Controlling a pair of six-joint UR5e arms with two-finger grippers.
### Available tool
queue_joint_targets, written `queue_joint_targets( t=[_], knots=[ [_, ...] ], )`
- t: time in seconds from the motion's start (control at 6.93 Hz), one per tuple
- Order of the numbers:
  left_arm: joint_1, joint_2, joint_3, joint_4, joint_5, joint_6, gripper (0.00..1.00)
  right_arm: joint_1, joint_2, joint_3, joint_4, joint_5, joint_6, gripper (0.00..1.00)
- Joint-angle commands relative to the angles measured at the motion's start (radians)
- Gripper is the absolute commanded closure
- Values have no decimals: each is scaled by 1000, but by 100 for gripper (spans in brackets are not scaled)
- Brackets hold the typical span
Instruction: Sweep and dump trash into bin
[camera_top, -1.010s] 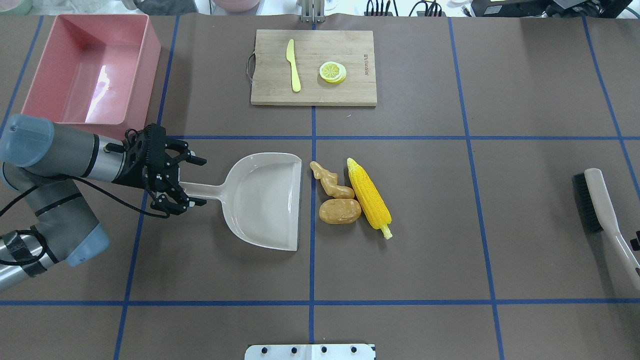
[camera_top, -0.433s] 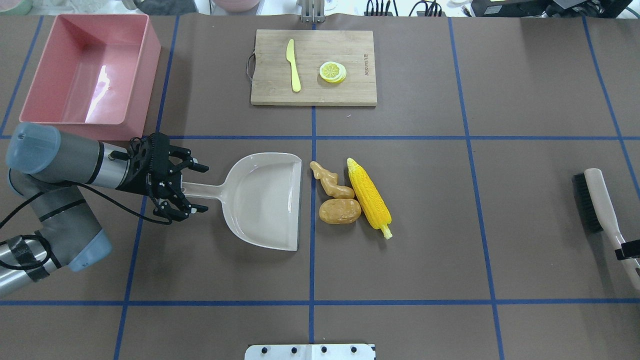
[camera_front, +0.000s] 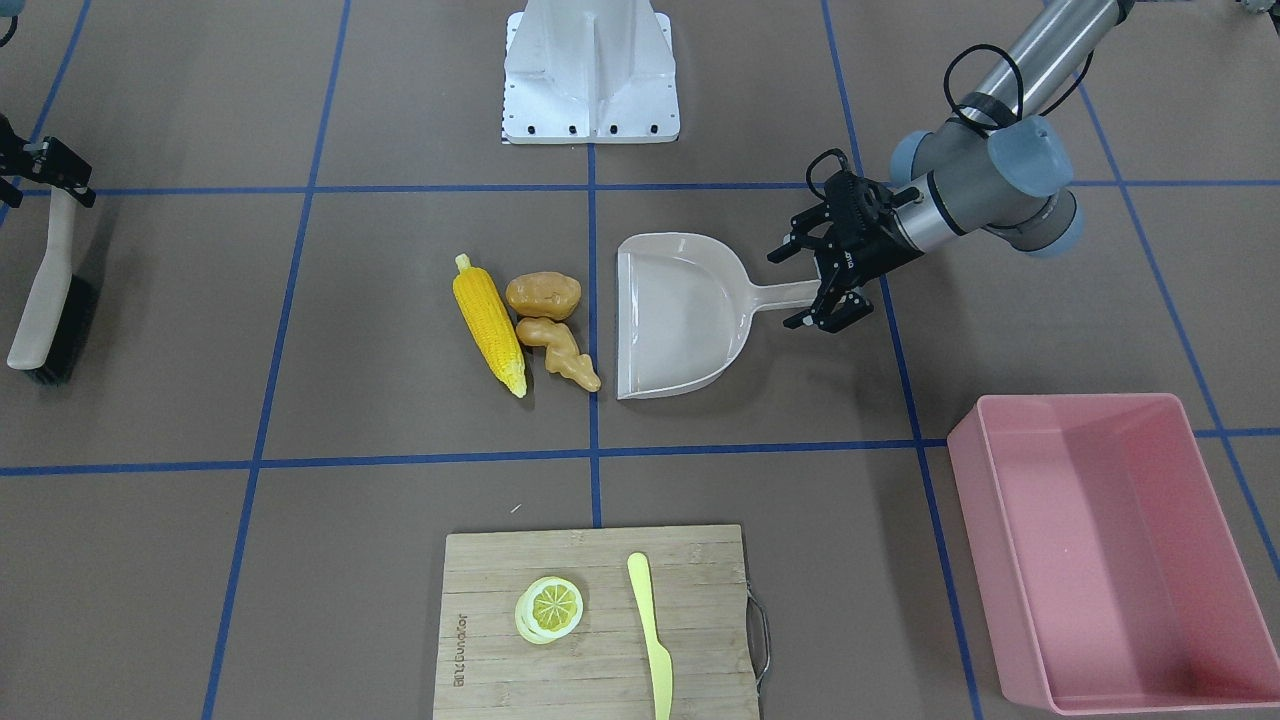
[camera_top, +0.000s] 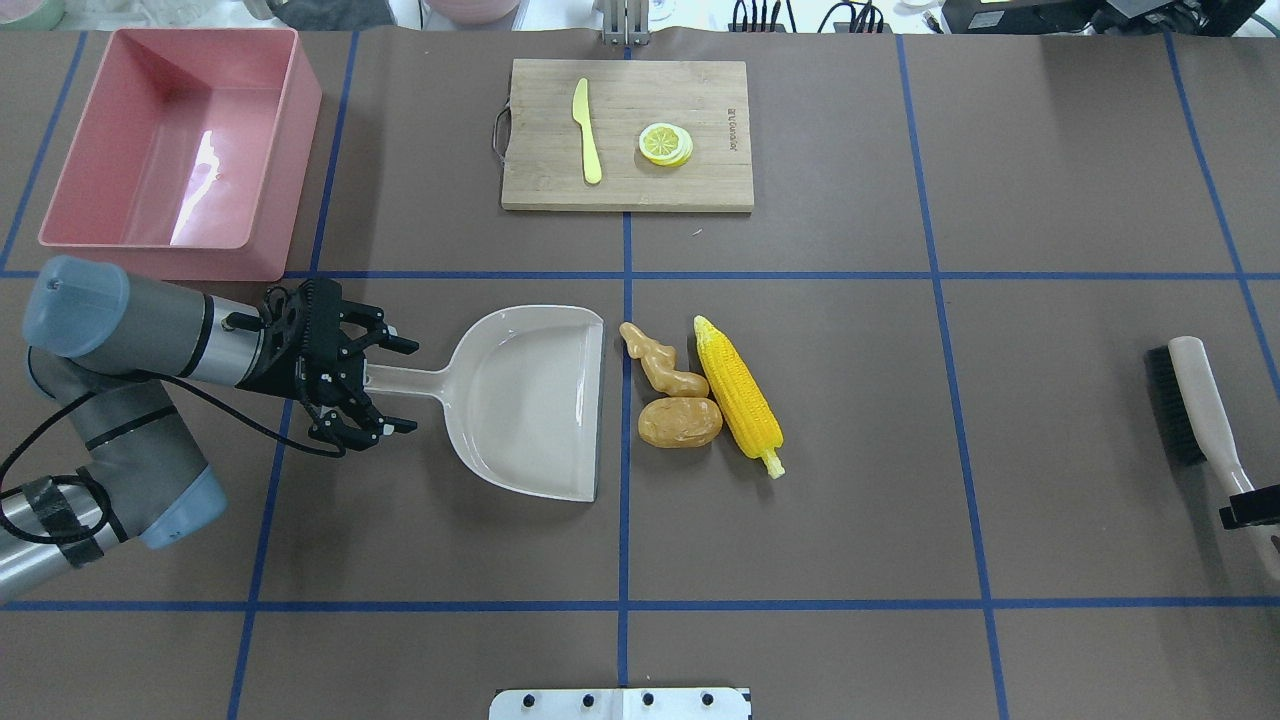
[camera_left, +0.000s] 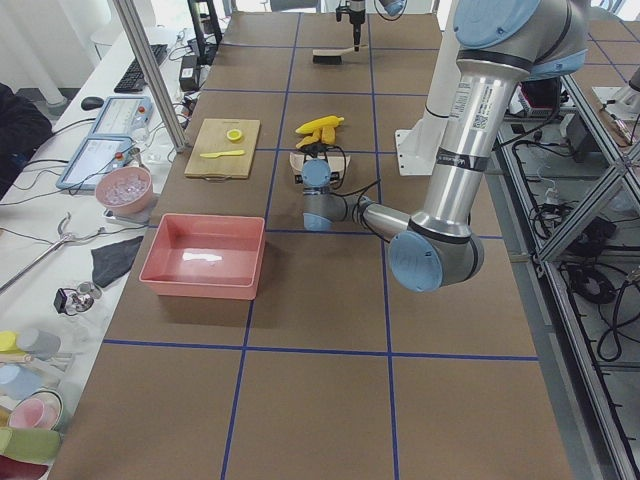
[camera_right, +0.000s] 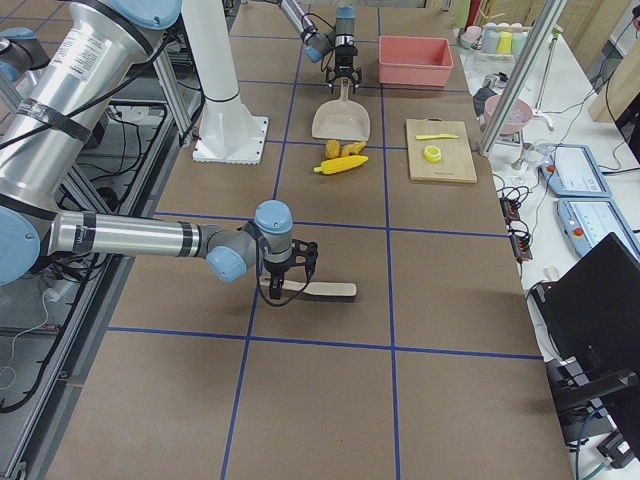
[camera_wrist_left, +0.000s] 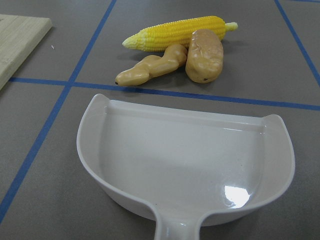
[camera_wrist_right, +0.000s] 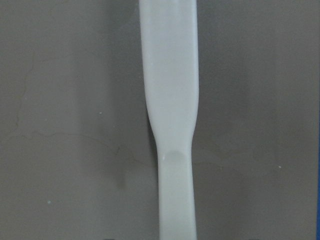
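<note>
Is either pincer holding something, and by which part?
Left pincer: nothing, open astride the dustpan handle. Right pincer sits at the brush handle; still open, not gripping it yet.

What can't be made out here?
- right gripper: cut by the overhead view's right edge; its wrist view shows only the brush handle, not the jaws, which are still open.
- left gripper: jaws open astride the dustpan handle; contact too small to judge overhead, wrist view crops it.
- cutting board print: too small to read.
</note>
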Motion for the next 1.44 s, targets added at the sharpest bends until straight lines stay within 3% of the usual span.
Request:
queue_joint_targets(
  t=[0.0, 0.29, 0.58, 0.72, 1.15, 1.3],
  knots=[
    [27, -14, 28, -17, 1, 0, 2, -32, 3, -8, 0, -19, 2, 21],
    [55, -30, 48, -29, 34, 0, 2, -40, 3, -9, 0, -21, 1, 37],
    [60, -37, 48, -29, 36, 0, 2, -40, 0, -5, 0, -15, -1, 95],
    [60, -37, 48, -29, 36, 0, 2, -38, -9, 6, 2, -9, -2, 100],
    [54, -10, 27, -29, 34, -9, 2, -34, -23, 117, -13, 57, 2, 100],
    [49, -8, 17, -21, 34, -12, 2, -41, 13, 159, -82, 58, 31, 100]
  ],
)
